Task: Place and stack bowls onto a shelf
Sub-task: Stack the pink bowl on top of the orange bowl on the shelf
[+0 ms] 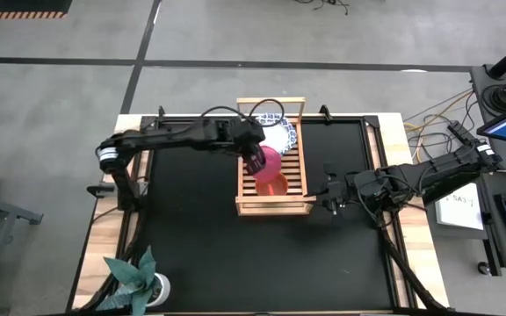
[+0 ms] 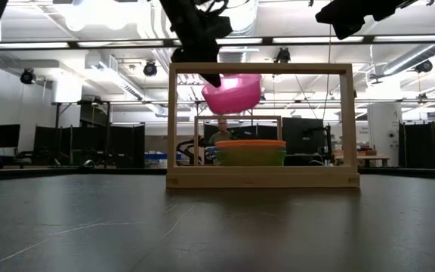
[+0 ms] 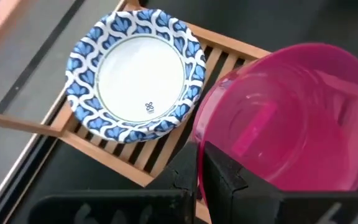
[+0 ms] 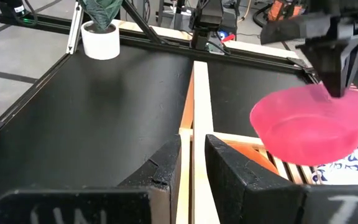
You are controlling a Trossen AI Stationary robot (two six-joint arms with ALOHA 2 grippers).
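Observation:
The wooden shelf [image 1: 246,189] lies mid-table on the black mat. My left gripper [image 1: 255,160] is over it, shut on the magenta bowl [image 1: 271,162], which hangs above an orange bowl [image 1: 276,185] stacked on a green one [image 2: 249,157]. White bowls with blue rims [image 3: 135,74] rest on the slats at the shelf's far end. My right gripper [image 1: 321,200] is at the shelf's near right corner, open above its tall frame [image 2: 259,69]. My left gripper holds the magenta bowl by its rim [image 3: 199,140], one finger inside the bowl and one outside. The fingers point down from above. The bowl hangs tilted, lifted clear of the stack below [image 2: 232,92]. My right gripper is clear above the frame's top rail [image 4: 194,140], near the rail's right end. The fingers come level from the table's right and point along the rail. The shelf stands on the mat.
A potted plant [image 1: 143,279] stands at the table's near left corner. Bare black mat [image 1: 191,228] lies left of, right of and in front of the shelf. A person [image 2: 221,132] shows in the room behind.

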